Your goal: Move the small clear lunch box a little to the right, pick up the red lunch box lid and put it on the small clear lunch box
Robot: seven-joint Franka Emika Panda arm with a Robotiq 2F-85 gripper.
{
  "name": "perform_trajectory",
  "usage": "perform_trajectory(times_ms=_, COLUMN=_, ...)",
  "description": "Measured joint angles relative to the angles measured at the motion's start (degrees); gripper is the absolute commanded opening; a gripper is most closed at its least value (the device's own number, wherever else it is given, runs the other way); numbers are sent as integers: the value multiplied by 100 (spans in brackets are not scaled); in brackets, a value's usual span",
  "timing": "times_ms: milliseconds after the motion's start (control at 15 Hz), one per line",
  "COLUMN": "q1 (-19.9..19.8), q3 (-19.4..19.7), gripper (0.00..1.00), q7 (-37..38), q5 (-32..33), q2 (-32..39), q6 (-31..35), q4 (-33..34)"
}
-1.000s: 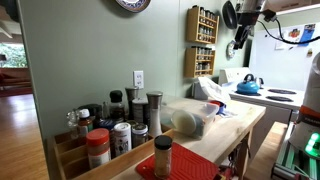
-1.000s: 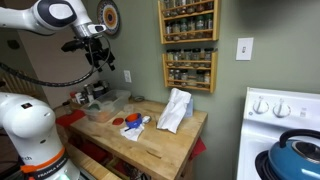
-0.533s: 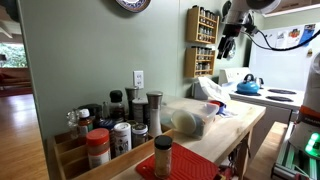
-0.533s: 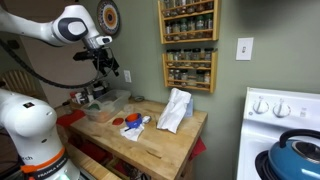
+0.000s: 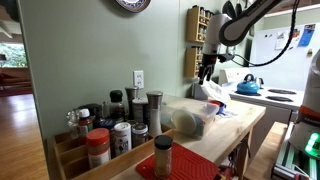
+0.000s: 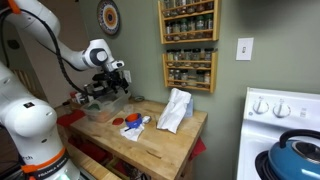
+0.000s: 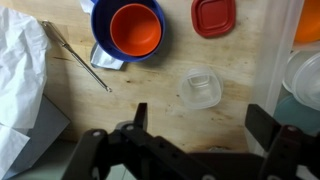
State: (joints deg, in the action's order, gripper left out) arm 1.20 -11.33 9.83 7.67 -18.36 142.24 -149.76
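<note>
In the wrist view the small clear lunch box (image 7: 201, 88) sits empty on the wooden counter (image 7: 150, 100), just beyond my fingers. The red lunch box lid (image 7: 213, 16) lies flat further out, beside a blue bowl with an orange bowl inside it (image 7: 128, 28). My gripper (image 7: 200, 125) hangs above the counter with its jaws wide apart and nothing between them; the dark fingertips (image 7: 138, 118) frame the clear box from above. In both exterior views the gripper (image 5: 207, 70) (image 6: 110, 86) hovers over the counter's back part.
A crumpled white cloth (image 7: 20, 70) (image 6: 132, 134) and a thin metal utensil (image 7: 75, 55) lie beside the bowl. A large clear container (image 7: 300, 75) (image 5: 190, 118) stands near the wall. Spice jars (image 5: 120, 130), a wall spice rack (image 6: 188, 45) and a blue kettle (image 5: 249, 86) surround the counter.
The arm has swung down from high up near the wall plate and spice rack to a hover above the counter. The objects have not moved.
</note>
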Motion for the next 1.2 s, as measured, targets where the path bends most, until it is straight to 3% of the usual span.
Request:
perform_trajectory(times_ms=600, q1=25, q3=187, gripper=97, q7=-72, q5=148, q2=1982, q6=13, q4=1056)
perform_trajectory(times_ms=733, q1=41, q3=272, gripper=85, q7=-188, q5=128, q2=2246, q6=14, q4=1214)
perform_trajectory(times_ms=933, q1=42, q3=381, gripper=51, q7=-376, q5=29, q2=2544, q6=41, q4=1404)
perform_trajectory(times_ms=1200, q1=42, q3=470, gripper=22, q7=-707, q5=-268, q2=2801, q6=86, q4=1580)
